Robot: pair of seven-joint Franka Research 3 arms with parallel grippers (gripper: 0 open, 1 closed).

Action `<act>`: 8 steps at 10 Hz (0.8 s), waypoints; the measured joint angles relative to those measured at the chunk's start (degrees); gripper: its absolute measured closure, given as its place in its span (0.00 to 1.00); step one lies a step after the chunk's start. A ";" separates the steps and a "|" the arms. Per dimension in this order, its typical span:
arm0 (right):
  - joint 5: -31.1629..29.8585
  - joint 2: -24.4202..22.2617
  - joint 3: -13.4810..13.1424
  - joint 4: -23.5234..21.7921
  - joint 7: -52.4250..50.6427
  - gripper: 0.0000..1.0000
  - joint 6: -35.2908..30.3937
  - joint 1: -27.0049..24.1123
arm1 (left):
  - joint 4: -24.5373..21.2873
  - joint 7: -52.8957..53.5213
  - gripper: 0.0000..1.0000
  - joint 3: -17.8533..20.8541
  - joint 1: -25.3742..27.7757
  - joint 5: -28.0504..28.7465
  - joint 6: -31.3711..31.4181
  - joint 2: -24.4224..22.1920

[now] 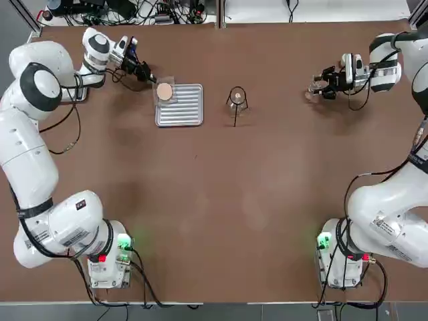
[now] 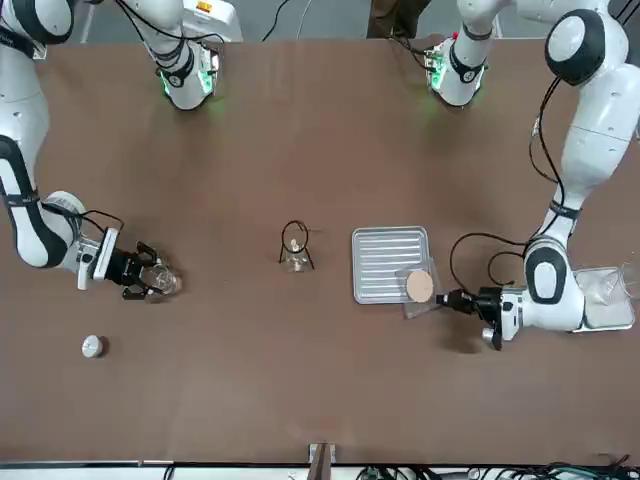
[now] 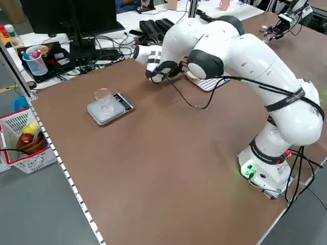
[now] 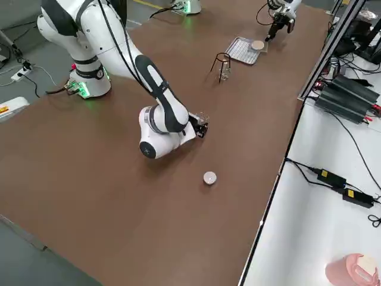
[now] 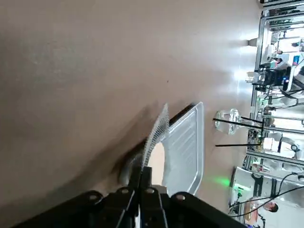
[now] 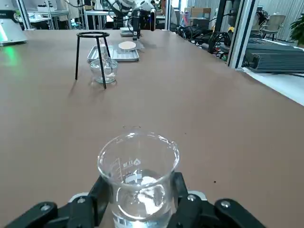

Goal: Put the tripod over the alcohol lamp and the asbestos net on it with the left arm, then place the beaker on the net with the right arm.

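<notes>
Robotics lab: two white arms (image 1: 40,134) at brown table (image 1: 214,221), benches with cables, power bricks (monitors behind).

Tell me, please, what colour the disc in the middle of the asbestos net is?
Tan, on grey mesh; the asbestos net shows best in the top view.

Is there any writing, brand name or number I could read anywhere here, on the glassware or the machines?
None can be read.
Beaker held in the right gripper: white scale marks and tiny figures printed on the glass, too small to read.
Left arm: a small label sticker near its base, too blurred to read.
Right arm: a similar label sticker, also unreadable.
Scale seen from the left side: no legible digits.
</notes>
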 joint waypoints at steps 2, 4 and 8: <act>0.00 0.00 0.00 0.00 0.00 0.42 0.00 0.00 | 0.17 -4.63 0.98 -4.31 1.92 -0.04 -0.42 -0.22; 0.00 0.00 0.01 0.00 0.00 0.42 0.00 0.01 | 0.21 -7.11 0.98 -7.76 1.97 -2.15 -0.49 -0.41; 0.00 0.00 0.02 0.01 0.01 0.42 0.00 0.01 | 0.16 -6.09 0.98 -11.17 -2.37 -7.61 0.30 -0.42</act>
